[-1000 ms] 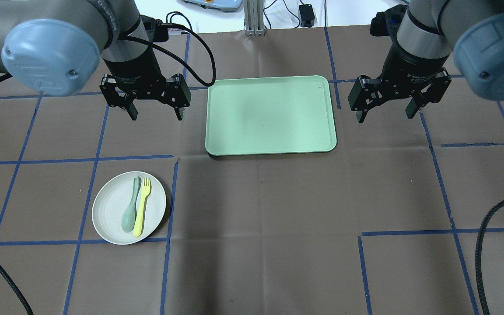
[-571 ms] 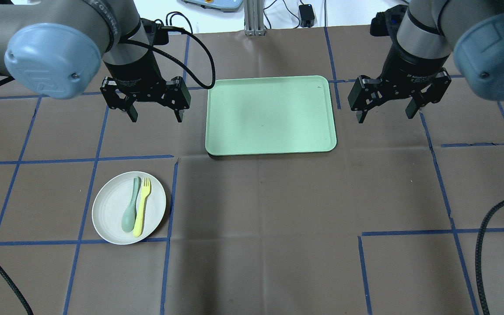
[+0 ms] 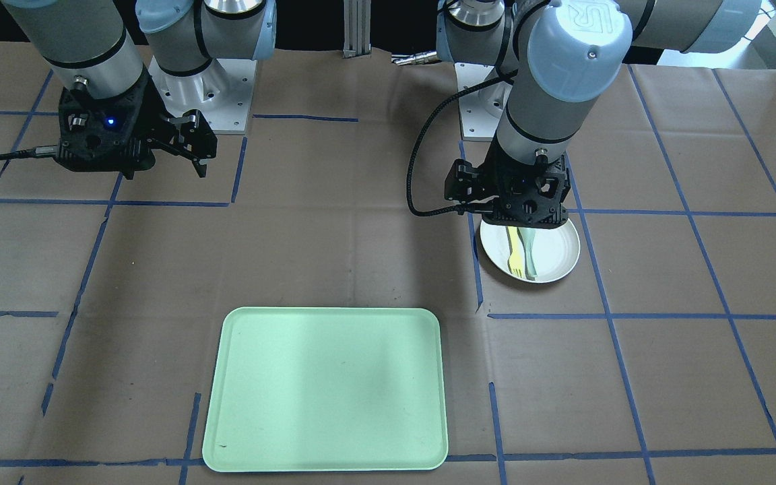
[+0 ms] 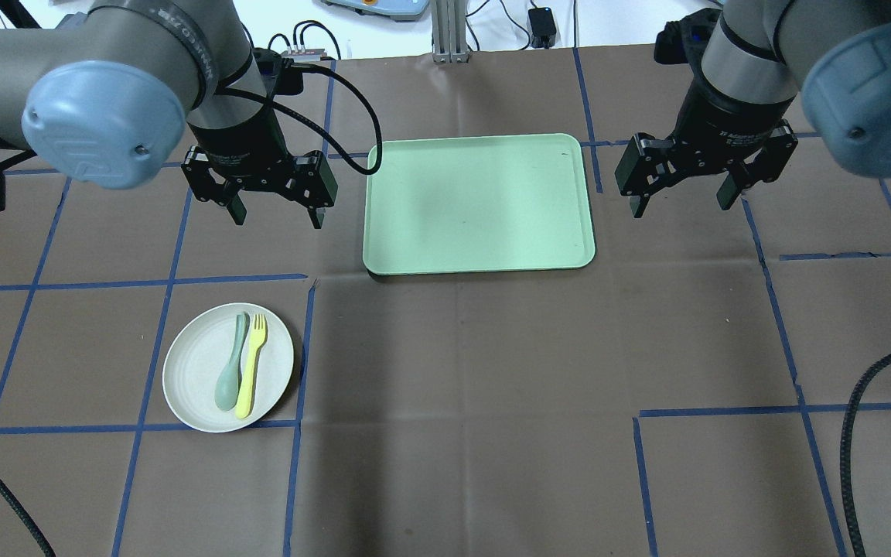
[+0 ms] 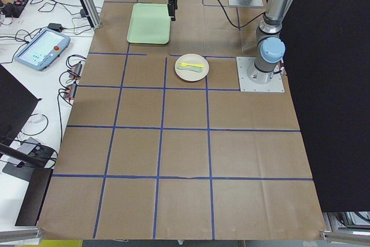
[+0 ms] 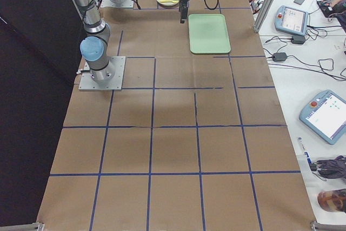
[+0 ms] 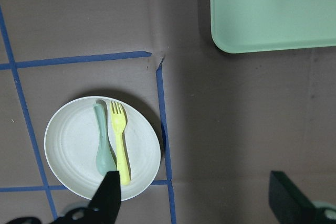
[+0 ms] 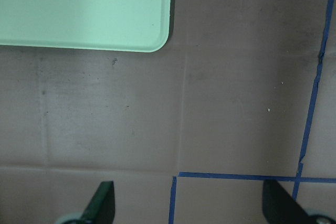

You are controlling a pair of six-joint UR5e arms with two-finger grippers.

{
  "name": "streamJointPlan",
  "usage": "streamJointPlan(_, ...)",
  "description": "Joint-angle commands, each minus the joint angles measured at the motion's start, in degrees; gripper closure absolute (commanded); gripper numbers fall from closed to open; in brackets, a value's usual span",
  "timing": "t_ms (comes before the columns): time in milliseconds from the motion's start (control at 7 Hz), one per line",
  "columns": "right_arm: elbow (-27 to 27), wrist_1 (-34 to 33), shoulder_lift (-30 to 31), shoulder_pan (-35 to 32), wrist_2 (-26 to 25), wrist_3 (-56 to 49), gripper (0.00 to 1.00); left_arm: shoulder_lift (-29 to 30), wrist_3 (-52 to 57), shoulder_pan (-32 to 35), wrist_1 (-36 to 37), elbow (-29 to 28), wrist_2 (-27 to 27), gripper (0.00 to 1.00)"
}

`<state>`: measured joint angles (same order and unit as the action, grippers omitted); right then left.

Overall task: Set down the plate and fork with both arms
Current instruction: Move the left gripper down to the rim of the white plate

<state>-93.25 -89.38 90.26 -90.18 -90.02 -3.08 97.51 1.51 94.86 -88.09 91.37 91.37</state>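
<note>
A: Overhead view? Left tool point(image 4: 275, 214) sat upper left, fingers wide apart, holding nothing; right tool point(image 4: 684, 200) upper right, same, empty.

B: The front-facing view hid part of the plate point(image 3: 553, 259) behind the left tool; overhead showed it whole.

A: Contents? Plate point(image 4: 190, 379), lower left on the desk point(image 4: 492, 387), held the fork point(image 4: 250, 377) beside a spoon point(image 4: 230, 375), touching. Tray point(image 4: 479, 203) centre top.

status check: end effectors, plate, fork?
Both end effectors, left and right, open, empty. Fork beside spoon on plate, untouched. Tray empty.
</note>
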Motion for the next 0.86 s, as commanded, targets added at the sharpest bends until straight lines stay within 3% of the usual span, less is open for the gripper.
streamJointPlan(0,0.00,0.00,0.00,0.00,-0.07,0.00,0.00,-1.00,9.85,-5.96,1.33,4.49,-0.05,0.00)
streamJointPlan(714,0.00,0.00,0.00,0.00,-0.07,0.00,0.00,0.40,30.91,-25.93,19.33,22.32,-1.97,0.00)
